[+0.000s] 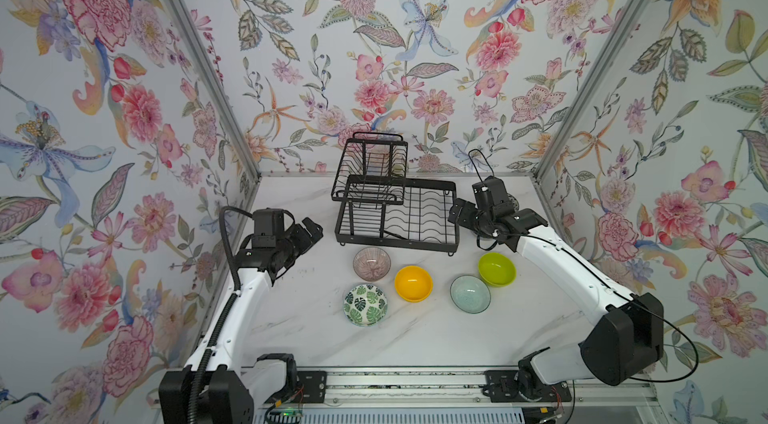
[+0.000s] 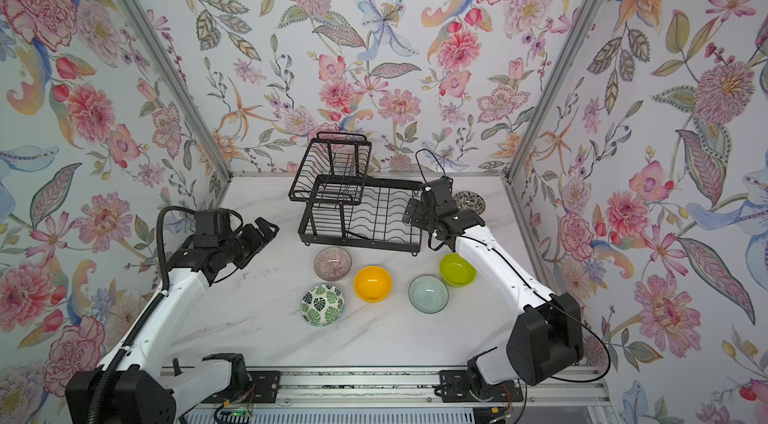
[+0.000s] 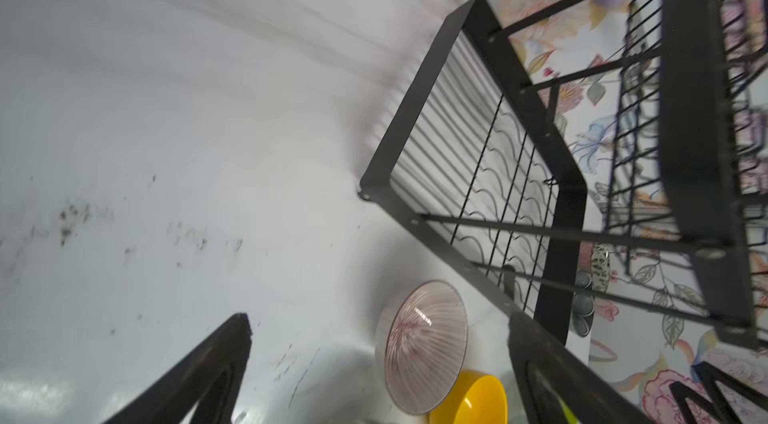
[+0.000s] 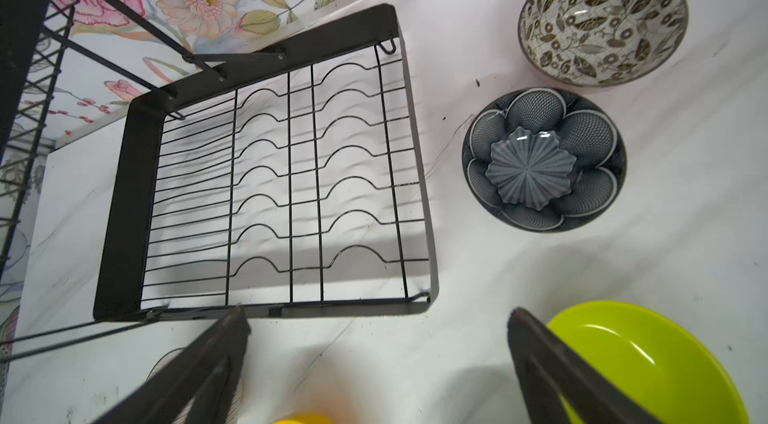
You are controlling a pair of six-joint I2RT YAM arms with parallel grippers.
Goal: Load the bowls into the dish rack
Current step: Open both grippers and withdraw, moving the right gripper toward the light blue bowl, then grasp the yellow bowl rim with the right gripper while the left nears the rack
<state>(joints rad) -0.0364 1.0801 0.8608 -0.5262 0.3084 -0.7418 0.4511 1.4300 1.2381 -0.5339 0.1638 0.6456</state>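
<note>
The dish rack [image 1: 399, 242] stands at the back of the worktop [image 1: 316, 330]. All bowls sit on the worktop outside it: the ribbed bowl [image 1: 371, 263], yellow bowl [image 1: 413, 283], leaf bowl [image 1: 365, 304], aqua bowl [image 1: 470, 294] and lime bowl [image 1: 497, 269] in front, the dark blue bowl [image 4: 543, 159] and black-and-white bowl [image 4: 602, 21] at its right side. The left gripper [image 1: 312, 228] and the right gripper [image 4: 379, 316] are both spread wide, grasping nothing.

A white marble-patterned tabletop [image 1: 311, 339] carries dark smudges [image 3: 70, 218] (clearest in the left wrist view). Flowered pastel wallpaper panels [image 1: 415, 48] enclose it on three sides, joined by silver aluminium corner posts [image 1: 203, 68].
</note>
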